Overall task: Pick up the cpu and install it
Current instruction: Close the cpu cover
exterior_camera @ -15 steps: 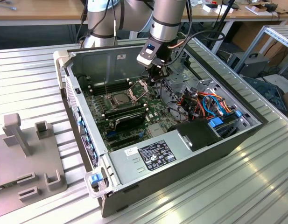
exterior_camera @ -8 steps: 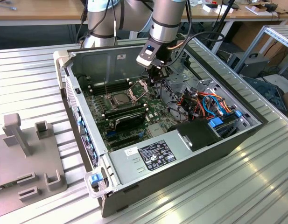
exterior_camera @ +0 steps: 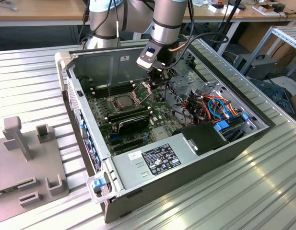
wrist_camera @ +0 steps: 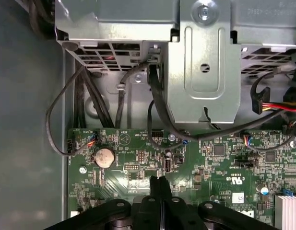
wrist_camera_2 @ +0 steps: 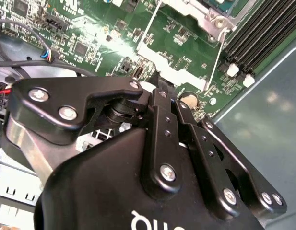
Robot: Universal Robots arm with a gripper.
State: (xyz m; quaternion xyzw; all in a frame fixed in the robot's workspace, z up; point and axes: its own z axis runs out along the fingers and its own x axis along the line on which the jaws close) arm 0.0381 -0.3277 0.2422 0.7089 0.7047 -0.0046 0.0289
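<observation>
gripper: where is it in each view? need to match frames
Exterior view: gripper below the arm's wrist, inside the open case.
Second wrist view: gripper in the foreground, tips over the board.
First wrist view: gripper in the foreground, metal drive cage beyond.
Shared landmark: green motherboard.

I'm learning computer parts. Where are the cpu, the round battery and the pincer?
cpu (exterior_camera: 124, 101): exterior view, its silvery face.
round battery (wrist_camera: 104, 156): first wrist view, centre of its top.
pincer (wrist_camera: 160, 183): first wrist view, between its shut fingertips.
</observation>
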